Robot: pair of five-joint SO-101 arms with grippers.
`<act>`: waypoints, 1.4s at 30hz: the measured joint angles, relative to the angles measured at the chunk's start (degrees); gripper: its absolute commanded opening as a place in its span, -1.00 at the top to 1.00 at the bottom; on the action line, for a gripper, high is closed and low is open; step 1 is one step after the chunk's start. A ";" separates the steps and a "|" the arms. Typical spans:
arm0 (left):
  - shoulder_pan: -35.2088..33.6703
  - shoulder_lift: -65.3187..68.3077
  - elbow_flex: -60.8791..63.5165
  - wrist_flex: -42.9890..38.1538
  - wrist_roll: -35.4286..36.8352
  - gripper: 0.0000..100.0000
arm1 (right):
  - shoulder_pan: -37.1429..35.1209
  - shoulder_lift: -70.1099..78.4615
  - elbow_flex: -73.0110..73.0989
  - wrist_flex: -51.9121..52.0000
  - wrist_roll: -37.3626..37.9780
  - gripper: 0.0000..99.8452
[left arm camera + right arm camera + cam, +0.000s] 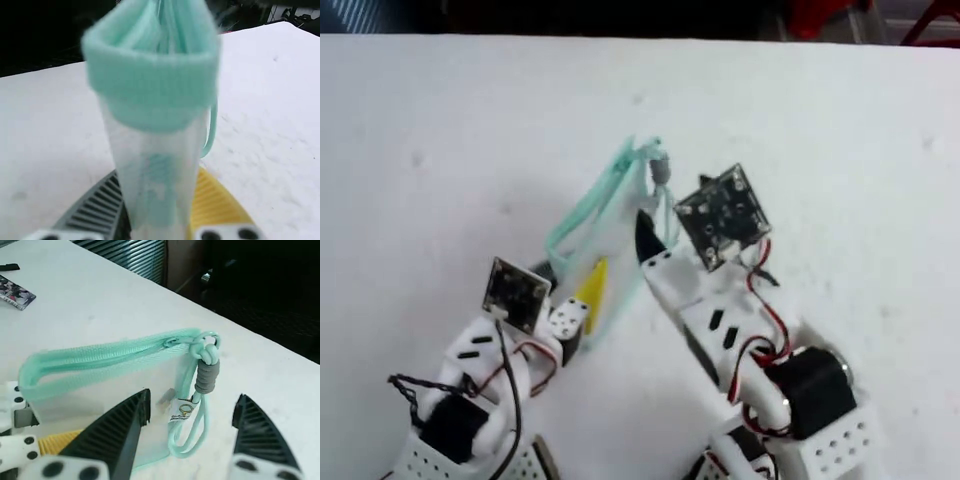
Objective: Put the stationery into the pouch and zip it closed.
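Observation:
The pouch [605, 220] is translucent with a mint green zipper band and stands on edge at the table's middle. My left gripper [582, 300] is shut on its near end, the pouch [150, 135] pinched between the grey finger [95, 210] and the yellow finger [217, 205]. A faint teal shape [157, 182] shows through the wall; I cannot tell what it is. My right gripper [192, 440] stands open beside the far end, its black fingers [120, 430] either side of the mint pull cord [190, 430] with its grey bead [206, 376]. The zipper slider [170, 342] sits near that end.
The white table [840, 130] spreads wide on all sides, with its far edge against a dark background. A small printed card [12, 292] lies off to one side in the right wrist view.

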 measured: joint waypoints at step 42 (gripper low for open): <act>0.00 0.00 0.00 0.00 0.00 0.81 | -12.75 54.42 -60.75 33.05 -31.47 0.43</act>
